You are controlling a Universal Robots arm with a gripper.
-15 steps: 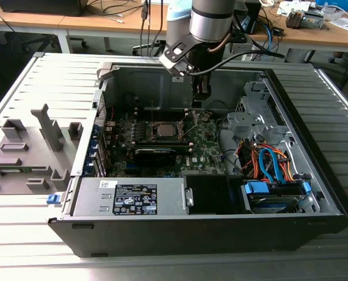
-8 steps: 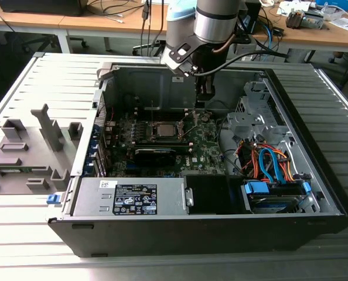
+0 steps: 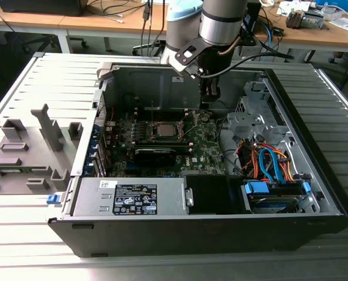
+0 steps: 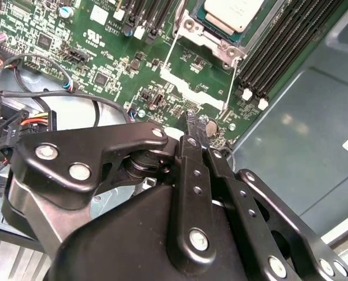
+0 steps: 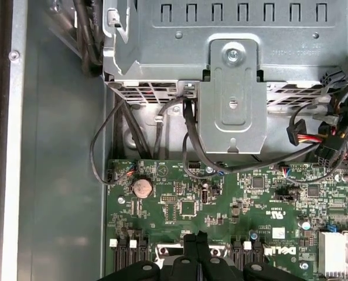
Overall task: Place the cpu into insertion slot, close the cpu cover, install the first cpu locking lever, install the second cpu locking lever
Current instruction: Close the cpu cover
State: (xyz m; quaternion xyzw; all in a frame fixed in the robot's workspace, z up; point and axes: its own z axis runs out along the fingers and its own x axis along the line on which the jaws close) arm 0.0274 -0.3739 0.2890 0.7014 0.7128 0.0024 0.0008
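Your gripper [image 4: 191, 117] has its matte black fingers pressed together over the green board [image 4: 103, 52], near the square silver cpu [image 4: 232, 12] seated in the metal-rimmed insertion slot [image 4: 193, 28].

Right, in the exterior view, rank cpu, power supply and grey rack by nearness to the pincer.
1. cpu, on the board near the pincer.
2. power supply, case front.
3. grey rack, outside the case, the exterior view's left.
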